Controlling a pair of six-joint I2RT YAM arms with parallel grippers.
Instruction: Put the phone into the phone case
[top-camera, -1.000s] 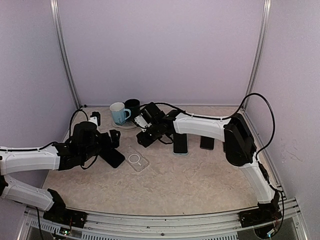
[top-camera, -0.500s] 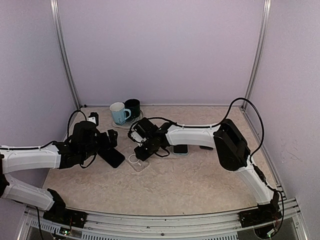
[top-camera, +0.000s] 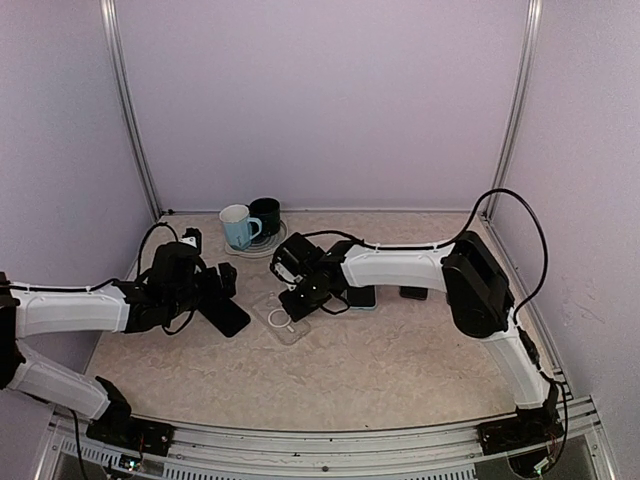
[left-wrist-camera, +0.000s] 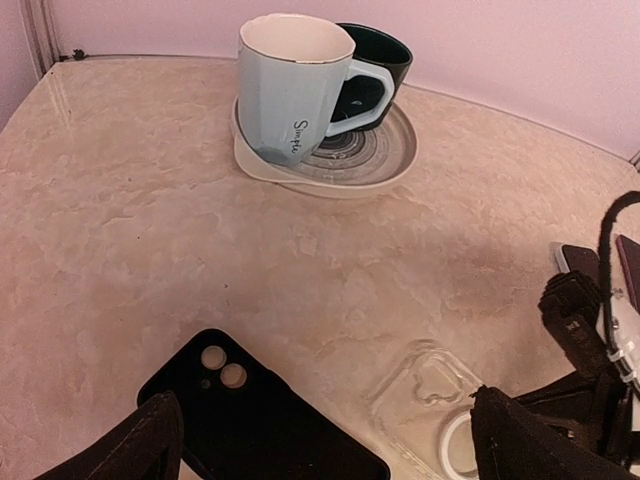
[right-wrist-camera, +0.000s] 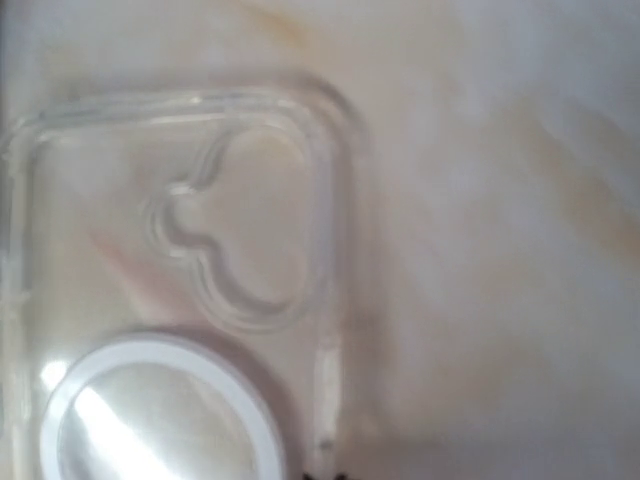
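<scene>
Though clenched, the right claw (top-camera: 300, 298) sits at the clear, white-ringed phone case (right-wrist-camera: 180, 260). The left claw (left-wrist-camera: 332, 445) gapes over the matte black phone (left-wrist-camera: 250, 425).

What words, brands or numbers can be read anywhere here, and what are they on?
"Simple": dark script down the side of the light blue mug; the last letters are hard to make out.
Black phone and clear case: no writing shows.
Top view: everything is too small to read.
</scene>
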